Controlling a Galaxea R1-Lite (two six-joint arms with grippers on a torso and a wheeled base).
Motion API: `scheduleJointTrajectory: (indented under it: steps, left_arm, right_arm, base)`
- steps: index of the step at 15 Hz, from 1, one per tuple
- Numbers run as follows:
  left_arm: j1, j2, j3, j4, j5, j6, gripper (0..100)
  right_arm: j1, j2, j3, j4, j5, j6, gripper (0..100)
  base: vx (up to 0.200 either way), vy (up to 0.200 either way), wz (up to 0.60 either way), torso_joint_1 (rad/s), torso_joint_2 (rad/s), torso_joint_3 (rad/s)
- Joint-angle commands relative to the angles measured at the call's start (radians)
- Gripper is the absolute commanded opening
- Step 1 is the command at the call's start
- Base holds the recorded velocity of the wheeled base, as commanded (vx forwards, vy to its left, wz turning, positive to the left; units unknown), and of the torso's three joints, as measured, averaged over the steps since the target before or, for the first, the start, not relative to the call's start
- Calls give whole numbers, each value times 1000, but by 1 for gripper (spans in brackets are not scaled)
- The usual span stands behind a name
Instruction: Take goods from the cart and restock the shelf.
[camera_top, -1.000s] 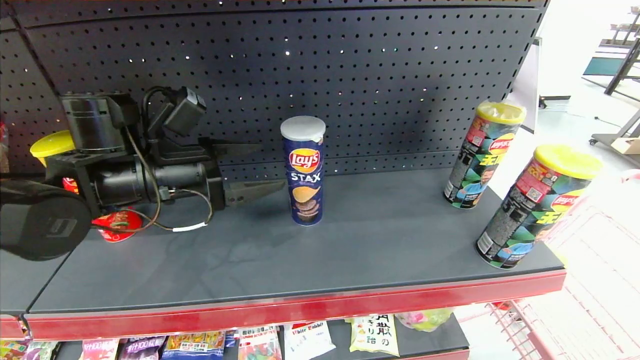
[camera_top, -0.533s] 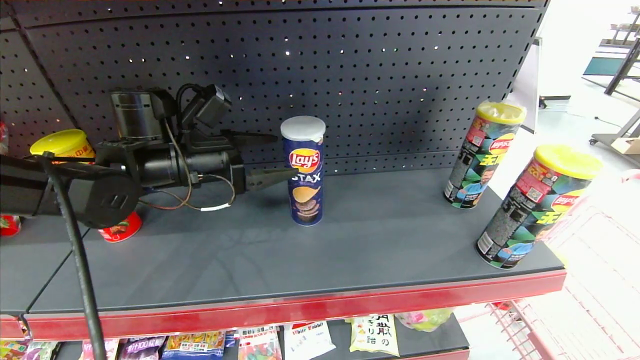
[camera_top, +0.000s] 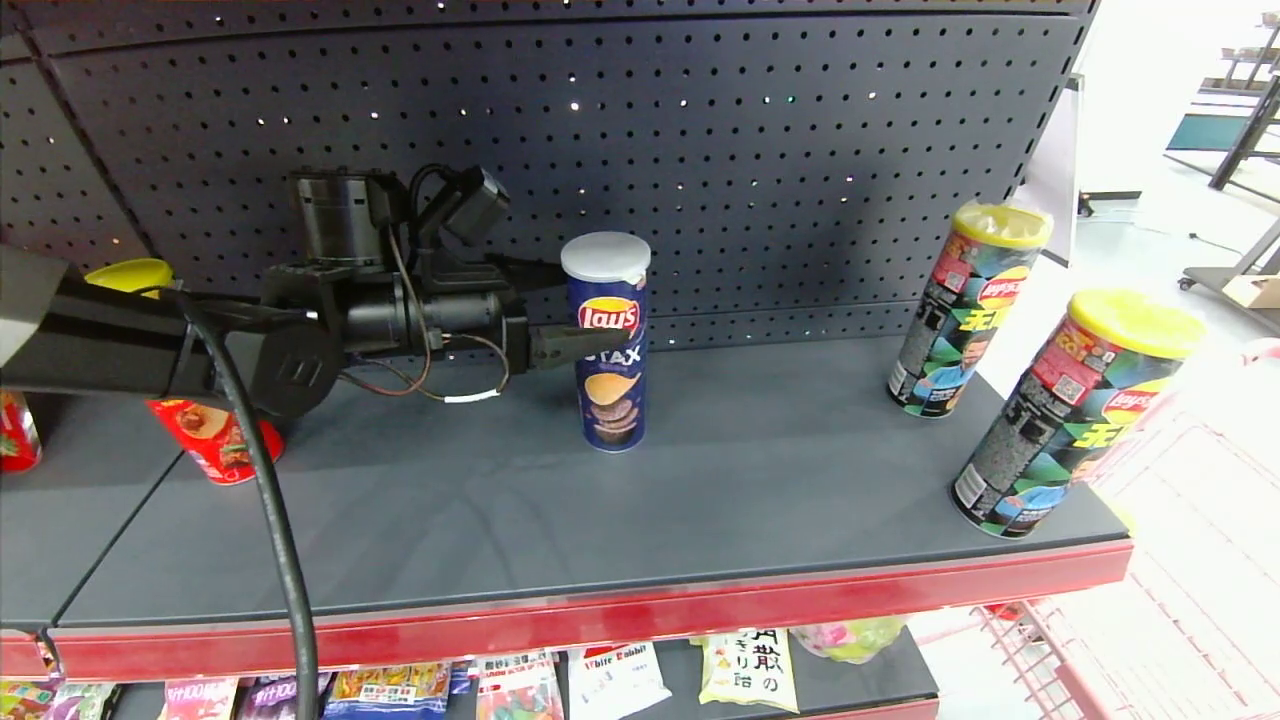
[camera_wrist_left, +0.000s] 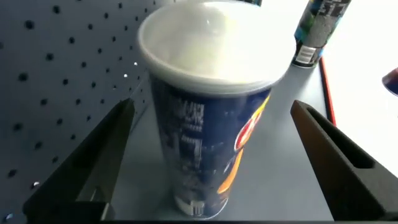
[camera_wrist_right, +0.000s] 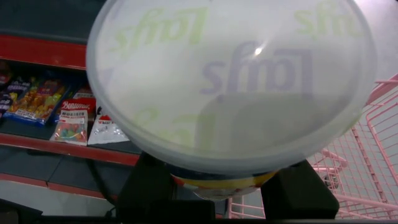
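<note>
Blue can (camera_top: 606, 340): upright at mid-shelf (camera_top: 480, 520).
Left gripper (camera_top: 580, 305): fingers apart, one on either side of the blue can's upper half with gaps showing; probably lined up to grasp or straighten it.
Right gripper (camera_wrist_right: 224, 196): clamped on a second can (camera_wrist_right: 230, 81), away from the blue can, likely awaiting a slot.

grey shelf (camera_top: 480, 530) with blue can (camera_top: 612, 400), rear yellow-lidded can (camera_top: 965, 310), front yellow-lidded can (camera_top: 1075, 415), perhaps red can (camera_top: 215, 440) left
</note>
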Motion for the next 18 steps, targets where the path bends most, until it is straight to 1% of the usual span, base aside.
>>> scheduleJointTrajectory:
  steps: [1,4,6,7,8,9,15,16,18]
  left_arm:
    - [-5,27,-36,5,-2,0,100]
    - [-5,62,-86,14,-23,0,100]
    - [-13,65,-91,22,-28,0,100]
    - [-15,70,-91,20,-43,0,100]
    - [-18,74,-91,20,-46,0,100]
    - [-19,79,-91,20,-46,0,0]
    - [-41,68,-82,32,-49,-2,0]
    - [-41,48,-59,32,-51,-2,0]
    - [-39,-12,9,32,-77,-2,0]
  right_arm:
    - [0,2,0,0,-1,0,0]
    - [-1,2,0,0,-2,0,0]
    - [-1,2,0,0,-2,0,0]
    - [-1,2,2,2,-2,0,0]
    - [-1,2,2,2,-2,0,0]
    - [-1,2,2,2,-4,0,0]
    - [0,2,3,2,-4,0,0]
    - [-1,2,3,2,-4,0,0]
    - [0,2,2,2,-4,-2,0]
  base:
    - [0,0,0,0,0,0]
    - [0,0,0,0,0,0]
    - [0,0,0,0,0,0]
    - [0,0,0,0,0,0]
    - [0,0,0,0,0,0]
    - [0,0,0,0,0,0]
    - [0,0,0,0,0,0]
    - [0,0,0,0,0,0]
    - [0,0,0,0,0,0]
